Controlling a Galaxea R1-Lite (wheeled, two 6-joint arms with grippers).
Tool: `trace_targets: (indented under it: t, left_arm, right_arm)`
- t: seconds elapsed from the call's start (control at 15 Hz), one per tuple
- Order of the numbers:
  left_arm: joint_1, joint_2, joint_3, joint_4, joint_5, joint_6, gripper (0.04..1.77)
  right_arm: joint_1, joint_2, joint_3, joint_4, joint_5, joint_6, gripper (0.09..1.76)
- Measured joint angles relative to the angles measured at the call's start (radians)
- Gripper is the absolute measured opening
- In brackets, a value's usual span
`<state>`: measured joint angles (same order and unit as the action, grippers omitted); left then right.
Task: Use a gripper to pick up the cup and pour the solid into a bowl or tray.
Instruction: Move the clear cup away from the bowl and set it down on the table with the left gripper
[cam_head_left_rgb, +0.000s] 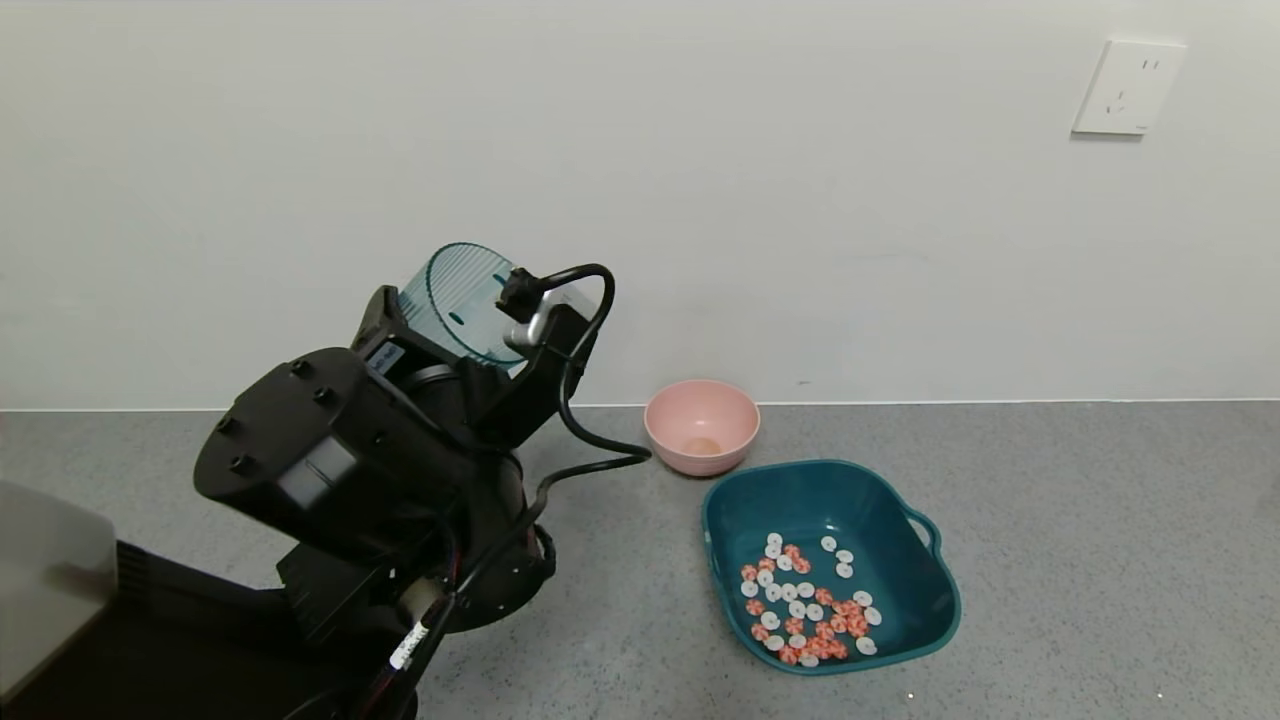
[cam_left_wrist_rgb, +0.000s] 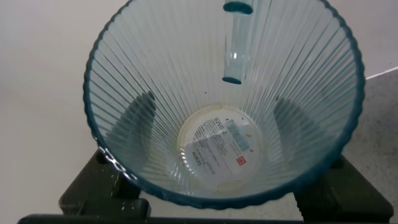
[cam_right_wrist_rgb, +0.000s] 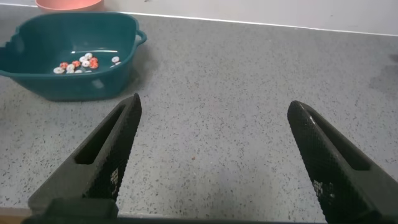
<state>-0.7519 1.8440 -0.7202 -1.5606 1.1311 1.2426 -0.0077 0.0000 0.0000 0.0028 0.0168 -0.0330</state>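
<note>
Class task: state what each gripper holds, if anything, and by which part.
The left gripper holds the empty cup by its sides near the base, fingers pressed on opposite walls. The right gripper is open over the counter, holding nothing.

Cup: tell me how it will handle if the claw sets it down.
The cup, held in the left claw, looks empty, so probably light. Its thin ribbed plastic likely flexes under squeeze. Wide mouth over a narrower base: it may tip easily if nudged.
</note>
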Motion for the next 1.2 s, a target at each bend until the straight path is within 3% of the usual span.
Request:
trace_targets:
  t: [0.27, 0.4, 0.73, 1.0, 1.13, 1.2]
  left_arm:
    - [0.044, -0.032, 0.113, 0.0, -0.008, -0.161, 1.32]
    - [0.111, -0.061, 0.17, 0.0, -0.025, -0.253, 1.32]
    - [0.249, -0.112, 0.33, 0.03, -0.147, -0.605, 1.31]
    - [0.309, -0.164, 0.387, 0.292, -0.249, -1.019, 1.31]
    - [0.326, -0.201, 0.408, 0.433, -0.384, -1.197, 1.31]
    - [0.347, -0.225, 0.418, 0.497, -0.448, -1.242, 1.31]
  right_arm:
    - [0.0, 0.0, 0.0, 0.0, 0.001, 0.0, 1.71]
    - [0.0, 0.0, 0.0, 0.0, 0.001, 0.0, 1.71]
    - [0.0, 0.0, 0.0, 0.0, 0.0, 0.0, 1.71]
    - [0.0, 0.0, 0.0, 0.0, 0.0, 0.0, 1.71]
    - [0.0, 0.0, 0.0, 0.0, 0.001, 0.0, 1.71]
    - [0.0, 0.0, 0.0, 0.0, 0.001, 0.0, 1.71]
